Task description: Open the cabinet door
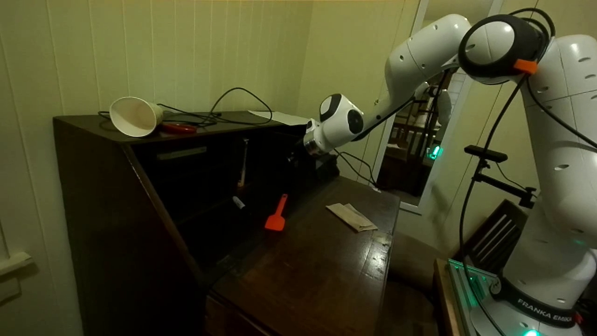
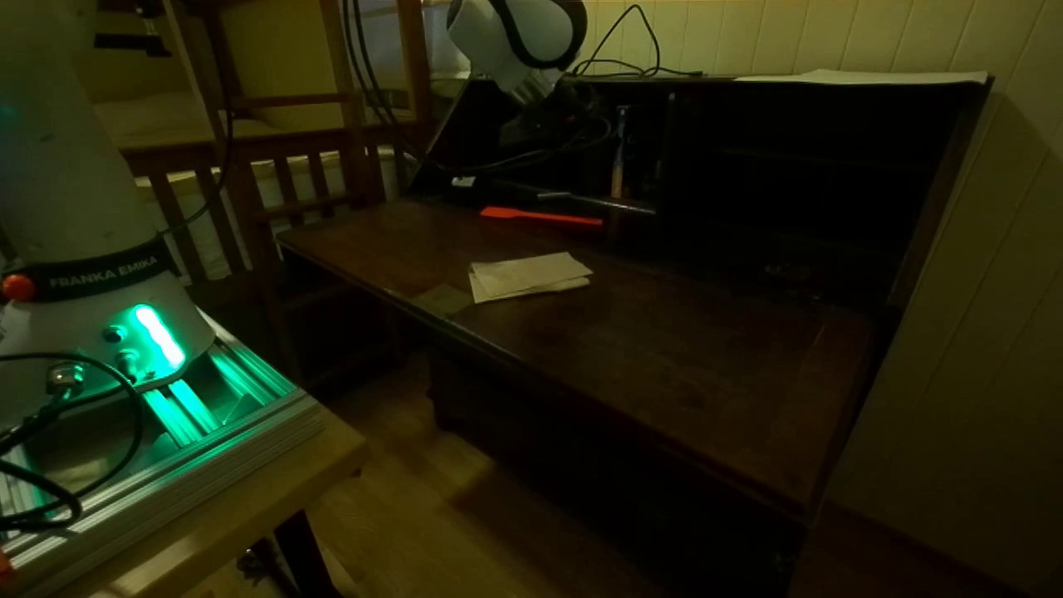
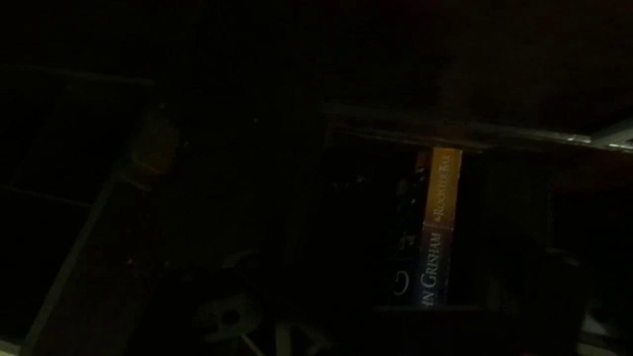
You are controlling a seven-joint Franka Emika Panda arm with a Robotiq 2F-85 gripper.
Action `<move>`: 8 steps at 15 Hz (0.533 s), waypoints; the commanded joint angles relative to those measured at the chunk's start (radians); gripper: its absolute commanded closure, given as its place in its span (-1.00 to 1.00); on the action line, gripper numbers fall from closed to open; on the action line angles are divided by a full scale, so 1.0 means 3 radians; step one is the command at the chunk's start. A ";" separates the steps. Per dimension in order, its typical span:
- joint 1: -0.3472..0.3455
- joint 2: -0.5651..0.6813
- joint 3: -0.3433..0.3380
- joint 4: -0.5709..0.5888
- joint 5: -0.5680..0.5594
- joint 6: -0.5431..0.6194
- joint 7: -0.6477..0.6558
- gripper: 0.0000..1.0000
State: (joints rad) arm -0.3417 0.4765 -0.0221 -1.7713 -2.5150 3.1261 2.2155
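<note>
The dark brown cabinet (image 1: 112, 224) fills much of both exterior views (image 2: 747, 390). Its slanted front is folded down as a flat desk surface, and its shelves inside are very dark. No separate door can be made out in the shadow. My gripper (image 1: 295, 156) is at the mouth of the shelves, above the desk surface. In an exterior view the gripper (image 2: 581, 120) is dark and blurred. In the wrist view the gripper (image 3: 401, 257) shows dim finger parts far apart at the lower left and lower right, with nothing seen held between them.
A book (image 3: 440, 222) stands in a compartment ahead. A red spatula (image 1: 277, 217) and folded papers (image 1: 352, 217) lie on the desk surface. A white cup (image 1: 135, 116), a red item (image 1: 178, 128), black cables (image 1: 242, 91) and white paper (image 1: 280, 117) lie on top.
</note>
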 commanded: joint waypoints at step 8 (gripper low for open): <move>-0.0230 0.0112 0.0310 0.0349 0.0000 -0.0231 -0.0011 -1.00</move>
State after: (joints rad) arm -0.3699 0.4803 0.0220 -1.7285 -2.5149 3.0760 2.2150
